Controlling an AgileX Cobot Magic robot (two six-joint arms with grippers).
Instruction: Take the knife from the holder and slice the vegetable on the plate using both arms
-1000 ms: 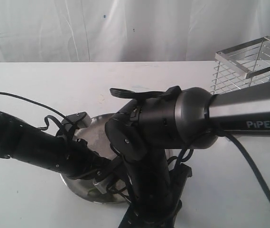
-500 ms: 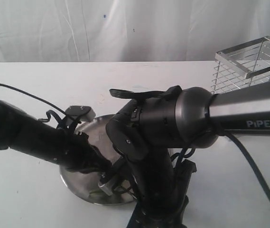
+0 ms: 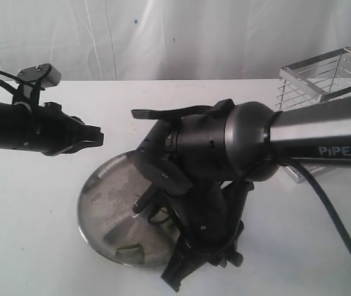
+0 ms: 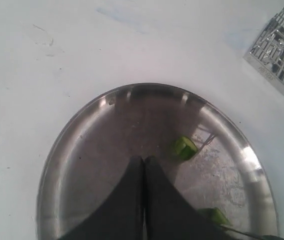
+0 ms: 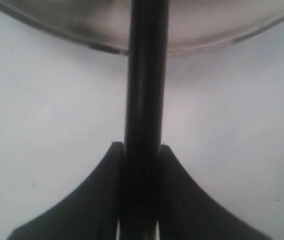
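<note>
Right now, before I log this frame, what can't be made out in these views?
- Knife blade tip: right wrist view cuts it off at the edge; in the exterior view the right arm hides it.
- Vegetable: only one chunk is clear in the left wrist view; others are cut by the edge and the closed left gripper.
- Holder contents: too small, partly behind the arm.

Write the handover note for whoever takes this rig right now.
Left gripper: shut, empty, raised over the plate.
Right gripper: shut on the knife, which reaches to the plate's rim.
Vegetable: cut; one green chunk lies on the plate, more green near its edge.
Holder: on the table at far right; no knife visible in it.
Done: knife taken, at least one cut made.
Left: any further slices.
</note>
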